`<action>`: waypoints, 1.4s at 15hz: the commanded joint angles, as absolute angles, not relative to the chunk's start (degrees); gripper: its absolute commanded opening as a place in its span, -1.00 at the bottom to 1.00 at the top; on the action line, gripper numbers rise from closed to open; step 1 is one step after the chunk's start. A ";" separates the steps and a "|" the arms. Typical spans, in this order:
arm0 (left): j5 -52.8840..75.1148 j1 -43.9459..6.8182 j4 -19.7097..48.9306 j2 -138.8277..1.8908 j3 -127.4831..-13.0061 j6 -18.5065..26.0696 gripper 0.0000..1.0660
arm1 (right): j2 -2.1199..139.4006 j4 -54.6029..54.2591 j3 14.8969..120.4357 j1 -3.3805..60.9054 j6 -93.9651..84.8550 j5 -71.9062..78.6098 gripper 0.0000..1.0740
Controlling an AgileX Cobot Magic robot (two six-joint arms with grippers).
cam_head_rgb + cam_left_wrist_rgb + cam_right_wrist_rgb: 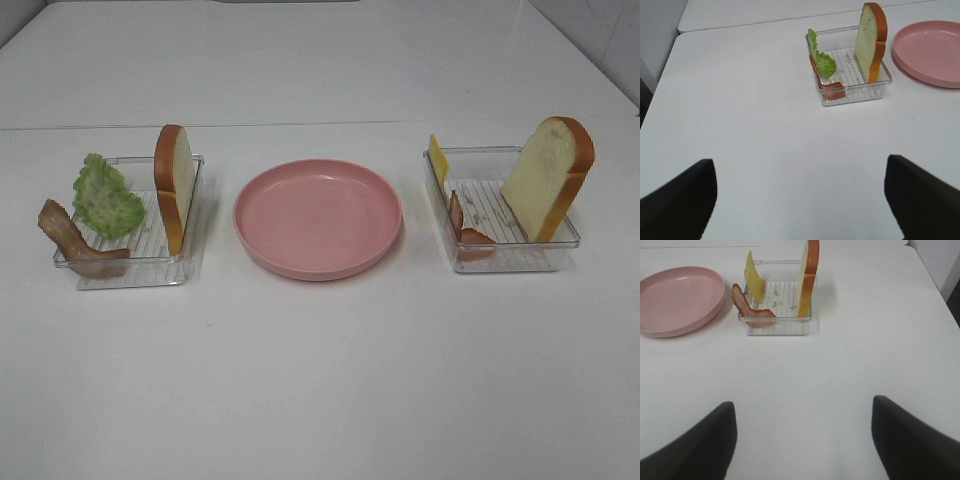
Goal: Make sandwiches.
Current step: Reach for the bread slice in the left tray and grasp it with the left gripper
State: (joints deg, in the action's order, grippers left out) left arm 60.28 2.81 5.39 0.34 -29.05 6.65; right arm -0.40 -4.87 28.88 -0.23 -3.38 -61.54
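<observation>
Plate point(318, 272) mid-table point(320, 400), between left tray point(130, 276) and right tray point(510, 262).
Inside left: bread point(175, 185), lettuce point(105, 200), bacon point(70, 240); inside right: bread point(545, 175), cheese point(438, 160), bacon point(462, 228).

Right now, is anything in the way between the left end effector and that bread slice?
Nothing visible does. Only bare table and the clear tray's low wall lie between the open left end effector and the upright bread slice.
</observation>
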 commanded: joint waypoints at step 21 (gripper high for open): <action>59.64 2.69 5.56 1.49 -28.76 5.84 0.61 | -1.15 -5.04 28.88 -0.69 -3.78 -60.79 0.33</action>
